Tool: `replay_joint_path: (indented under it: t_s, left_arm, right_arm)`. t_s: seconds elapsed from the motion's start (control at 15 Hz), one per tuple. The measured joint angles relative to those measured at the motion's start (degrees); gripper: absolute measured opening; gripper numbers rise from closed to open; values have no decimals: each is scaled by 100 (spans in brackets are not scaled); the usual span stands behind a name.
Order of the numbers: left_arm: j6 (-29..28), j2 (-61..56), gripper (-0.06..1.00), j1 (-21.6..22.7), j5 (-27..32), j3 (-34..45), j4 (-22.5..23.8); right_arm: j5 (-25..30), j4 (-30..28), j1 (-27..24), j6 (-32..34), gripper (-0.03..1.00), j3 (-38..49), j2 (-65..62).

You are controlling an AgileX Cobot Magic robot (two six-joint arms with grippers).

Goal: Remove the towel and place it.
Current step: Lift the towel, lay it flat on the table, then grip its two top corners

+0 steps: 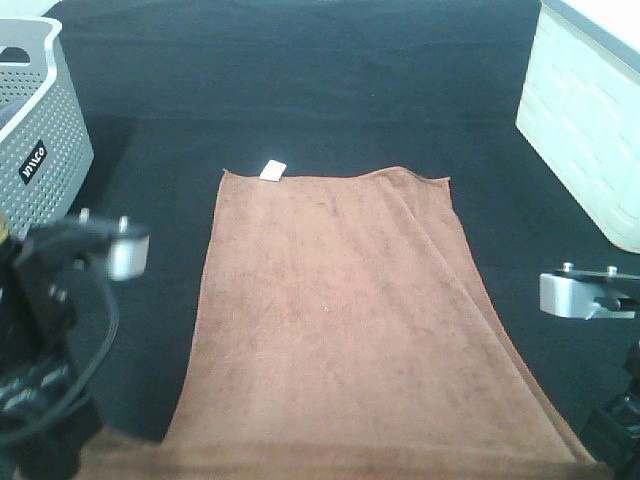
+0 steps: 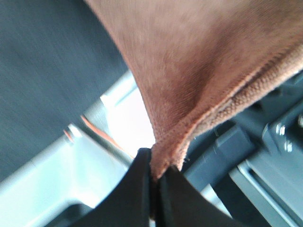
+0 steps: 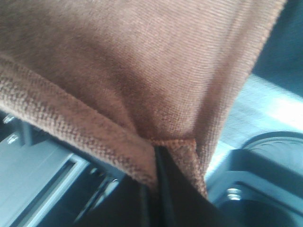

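Observation:
The brown towel lies spread lengthwise on the black table, with its small white tag at the far left corner. Its near edge runs along the bottom of the exterior view, between my two arms. In the left wrist view my left gripper is shut on a hemmed near corner of the towel, which is pulled up taut. In the right wrist view my right gripper is shut on the other near corner of the towel. The fingertips themselves do not show in the exterior view.
A grey perforated basket stands at the back left. A white woven bin stands at the back right. My left arm and right arm flank the towel's near end.

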Motion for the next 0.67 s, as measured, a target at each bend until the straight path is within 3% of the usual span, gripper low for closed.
replay_joint_path:
  t_s: [0.47, 0.67]
  left_arm:
    - [-46, 166, 0, -46, -6, 390, -246]
    - [-63, 751, 0, -332, -6, 390, -264]
  right_arm:
    - [-298, 149, 0, -172, 0, 57, 688]
    - [-533, 149, 0, -178, 0, 52, 1346]
